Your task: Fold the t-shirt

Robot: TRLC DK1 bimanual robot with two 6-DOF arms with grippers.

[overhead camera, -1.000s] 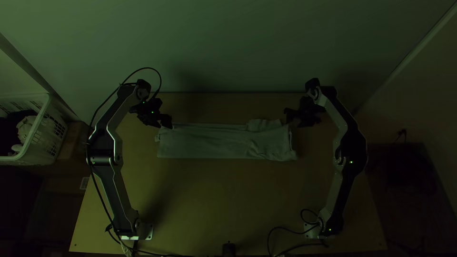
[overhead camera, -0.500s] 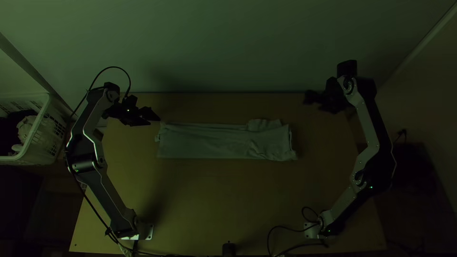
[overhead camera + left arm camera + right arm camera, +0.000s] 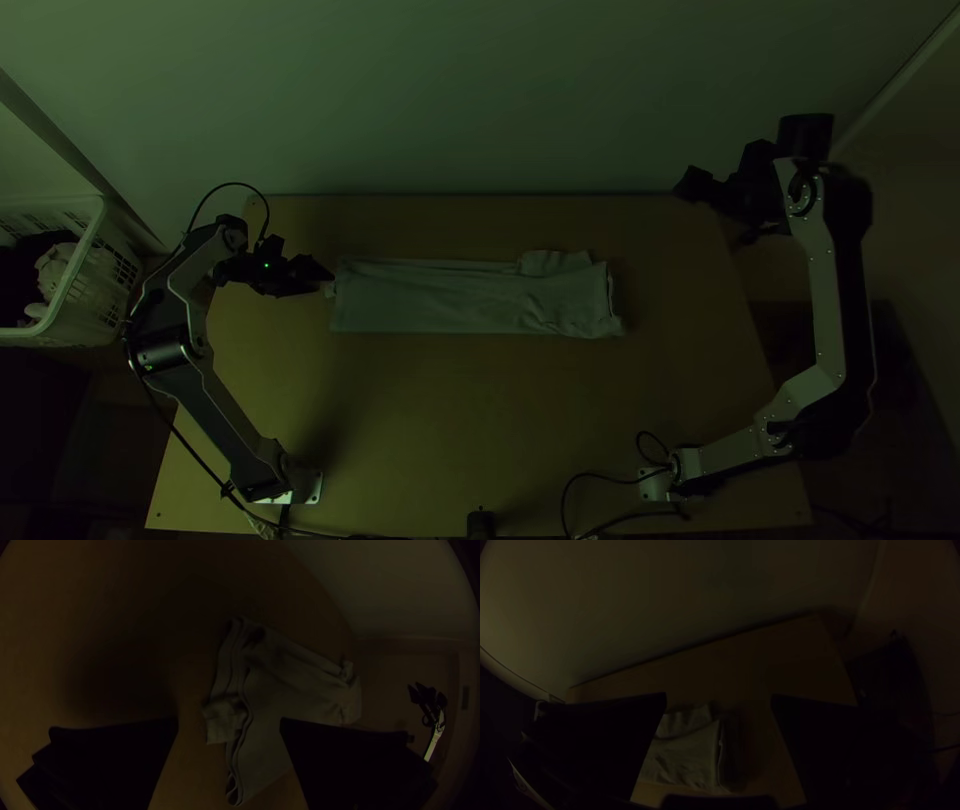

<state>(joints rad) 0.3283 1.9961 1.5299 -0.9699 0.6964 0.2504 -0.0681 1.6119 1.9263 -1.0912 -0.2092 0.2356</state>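
Well, the right gripper point(image 3: 692, 184) has just swung up and out, well apart from the shirt; its fingers stand wide apart with nothing between them. The left gripper point(image 3: 322, 275) drew back too, then came round beside the shirt's left end — also spread wide, and holding nothing. The t-shirt point(image 3: 440, 298) hasn't budged: it lies mid-table as a long folded strip, layers stacked at the left end, a small flap poking out along the far edge. In this gloom I'd guess the lengthwise folding is done — the left end probably gets picked up next.
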